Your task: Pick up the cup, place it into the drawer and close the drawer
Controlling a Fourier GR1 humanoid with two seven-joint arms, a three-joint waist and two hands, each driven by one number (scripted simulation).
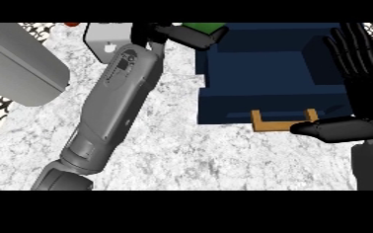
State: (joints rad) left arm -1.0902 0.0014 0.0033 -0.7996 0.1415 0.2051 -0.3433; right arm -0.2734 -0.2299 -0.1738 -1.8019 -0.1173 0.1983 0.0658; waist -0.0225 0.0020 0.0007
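The left hand reaches far across the marbled worktop, its grey forearm running diagonally from the near left edge toward the far middle. Its black fingers are curled around a green cup, of which only a small patch of the top shows above the hand, so the hold looks like a wrap-around grasp, though most of the cup is hidden. The cup sits at the far left corner of the dark blue drawer, just over its left wall rather than clearly down inside it.

The drawer stands pulled open on the right side of the scene, its hollow facing up, with a tan handle on its near front face.

The right hand shows at the right edge, over the drawer's right side, with its fingers straight and spread, pointing far, and its thumb stretched left near the handle's right end without clearly touching it.

On the far left lies a grey slab-like object, and a pale grey box stands just left of the left hand.
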